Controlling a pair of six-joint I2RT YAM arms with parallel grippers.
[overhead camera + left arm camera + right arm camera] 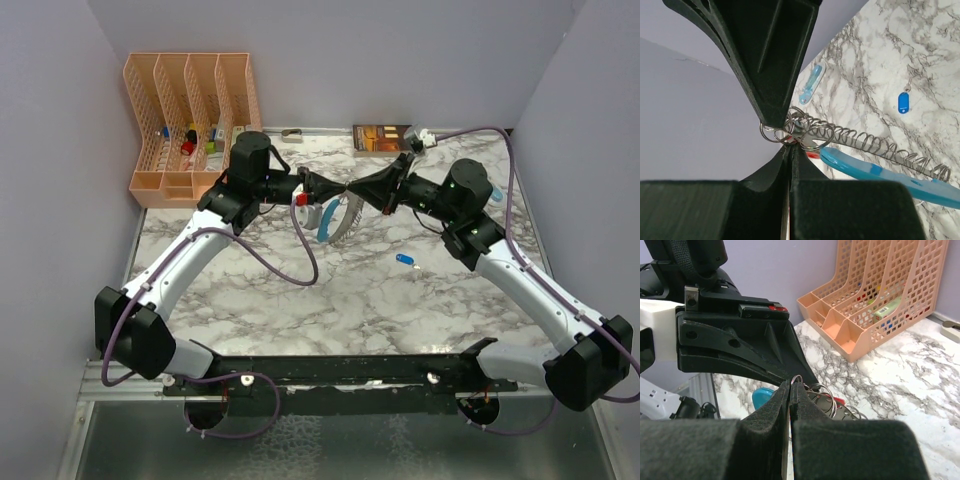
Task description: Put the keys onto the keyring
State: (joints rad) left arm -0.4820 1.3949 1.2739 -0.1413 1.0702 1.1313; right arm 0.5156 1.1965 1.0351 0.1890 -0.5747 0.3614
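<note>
Left jaws and right jaws both clamp tight on grey metal keyring (790,131) w/ light-blue strap (880,172), mid-air. Small dark-blue plastic-tag key (405,259) lies on marble surface (300,320) below, nearer right arm (520,272).

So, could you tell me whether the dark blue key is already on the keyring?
No, the dark blue key lies alone on the marble table, apart from the keyring.

Shiny metal keyring (812,134); glossy marbled table (880,60)
</note>
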